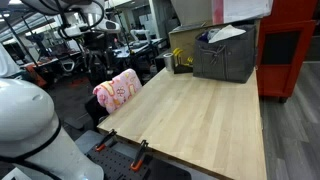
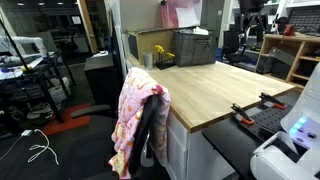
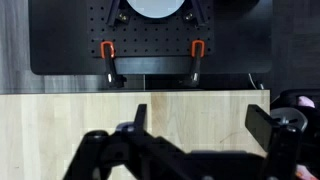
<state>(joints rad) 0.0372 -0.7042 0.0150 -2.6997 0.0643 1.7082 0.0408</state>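
In the wrist view my gripper [image 3: 200, 120] is open, its two black fingers wide apart with nothing between them. It hangs above the bare light wooden tabletop [image 3: 190, 108], near the edge beside the robot base. A bit of a pink cloth [image 3: 304, 101] shows at the right edge of that view. The pink patterned cloth [image 1: 118, 90] is draped over a chair back at the table's side, and it shows in both exterior views [image 2: 136, 112]. The gripper itself shows in the exterior views.
Two orange clamps [image 3: 108, 50] [image 3: 197, 48] hold a black mounting plate [image 3: 60, 40] to the robot's black stand. A grey bin [image 1: 225, 56] [image 2: 195, 47] with papers stands at the table's far end, with a yellow object [image 2: 158, 50] beside it. A red cabinet [image 1: 290, 45] stands past the table.
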